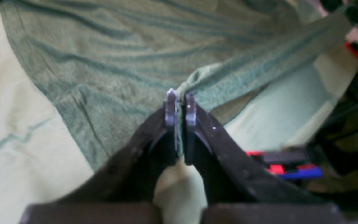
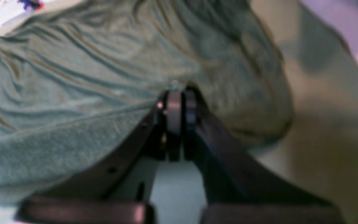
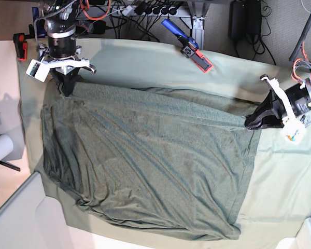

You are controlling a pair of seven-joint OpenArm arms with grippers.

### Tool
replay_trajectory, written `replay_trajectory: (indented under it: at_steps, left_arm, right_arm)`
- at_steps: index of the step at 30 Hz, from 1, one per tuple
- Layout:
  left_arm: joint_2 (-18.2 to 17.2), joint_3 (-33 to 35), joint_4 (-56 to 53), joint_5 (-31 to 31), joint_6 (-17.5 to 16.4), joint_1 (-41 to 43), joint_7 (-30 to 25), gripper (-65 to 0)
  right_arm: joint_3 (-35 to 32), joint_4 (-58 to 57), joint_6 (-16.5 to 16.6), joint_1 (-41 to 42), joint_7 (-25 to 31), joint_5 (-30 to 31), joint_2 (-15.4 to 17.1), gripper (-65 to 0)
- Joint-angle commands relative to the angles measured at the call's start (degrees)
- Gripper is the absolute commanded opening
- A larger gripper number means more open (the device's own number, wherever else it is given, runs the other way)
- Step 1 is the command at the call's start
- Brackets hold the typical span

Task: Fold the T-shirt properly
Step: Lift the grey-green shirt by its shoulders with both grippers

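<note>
The left gripper (image 1: 181, 95) has its jaws pressed together on a bunched edge of the T-shirt (image 1: 129, 62); its wrist view shows a thin sliver of green fabric caught between the two pale fingertips (image 1: 170, 107), something the base view is too distant to reveal. In the base view this gripper (image 3: 250, 123) sits at the right edge of the scene, at the shirt's far right corner, with the cloth stretched from it toward the left.

The right gripper (image 2: 180, 93) is likewise closed, its fingers (image 2: 174, 112) nipping a fold of the shirt (image 2: 73, 87). That wrist view is blurred, so the fabric between the pads cannot be seen clearly, but ridges of cloth run straight to the tips. The base view places it (image 3: 67, 91) at the far left corner, pointing down onto the shirt.

Only the base view shows the whole garment (image 3: 145, 161): it is spread wide over the pale green table cloth (image 3: 280, 181), the far edge drawn taut between the two grippers, the near edge sagging in wrinkles toward the near left. On the far side of the table cloth lies a blue-and-red clamp (image 3: 189, 44). The left wrist view also shows this red, black and blue clamp (image 1: 286, 165) just beyond the cloth's edge at the right.
</note>
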Motion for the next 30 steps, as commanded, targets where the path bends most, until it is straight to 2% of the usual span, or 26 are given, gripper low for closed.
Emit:
replay_trajectory:
  at_steps: [1,4,10,16,22,23,26,27,28,29,30]
  left_arm:
    - [-0.68,0.61,-1.18,0.09,-0.06,-2.45,-2.38,-65.0]
    - [-0.70,3.80,-7.15,3.39,-0.06,-7.72,-4.22,-65.0]
    - [-0.66,7.76,-18.82,5.40,-0.06,-15.91,-6.84,-65.0]
    - [-0.63,8.46,-28.15,8.09,-0.06,-21.90,-10.19,-65.0]
    - [-0.63,8.50,-34.97,9.42,-0.06,-24.70,-12.63,-64.5]
    - [-0.63,8.50,-35.56,9.81,-0.06,-24.72,-13.14,-58.7]
    - [-0.68,8.50,-36.37,11.06,-0.06,-24.57,-13.81,-33.8]
    - [-0.70,8.50,-36.35,11.04,-0.06,-24.46,-13.75,-28.1]
    - [-0.70,8.48,-36.35,10.78,-0.06,-24.44,-13.22,-25.1]
    - [-0.70,8.46,-36.33,10.32,-0.06,-24.46,-12.37,-24.1]
    - [-0.74,8.31,-36.28,9.29,-0.06,-24.46,-11.08,-24.1]
  right_arm:
    - [0.52,0.00,-0.20,1.51,1.64,-0.37,0.90,-65.0]
    - [0.52,-2.89,0.68,5.68,1.64,-1.99,1.64,-65.0]
    - [0.42,-9.97,2.36,12.68,1.68,-2.75,2.91,-65.0]
    - [-0.31,-18.51,3.26,19.39,2.60,-3.98,3.61,-65.0]
    - [-5.20,-27.78,3.23,26.08,3.41,-9.51,4.55,-65.0]
    - [-6.14,-29.03,3.23,26.97,3.39,-10.69,4.61,-65.0]
    - [-8.68,-31.15,3.21,28.68,3.37,-12.44,4.63,-65.0]
    - [-9.25,-31.19,3.21,28.85,3.37,-12.66,4.63,-57.4]
    - [-9.66,-31.17,3.21,28.89,3.34,-12.61,4.63,-45.0]
    - [-9.84,-31.17,3.21,28.87,3.30,-12.61,4.63,-34.1]
    - [-9.81,-31.17,3.21,28.87,2.73,-12.59,4.63,-25.8]
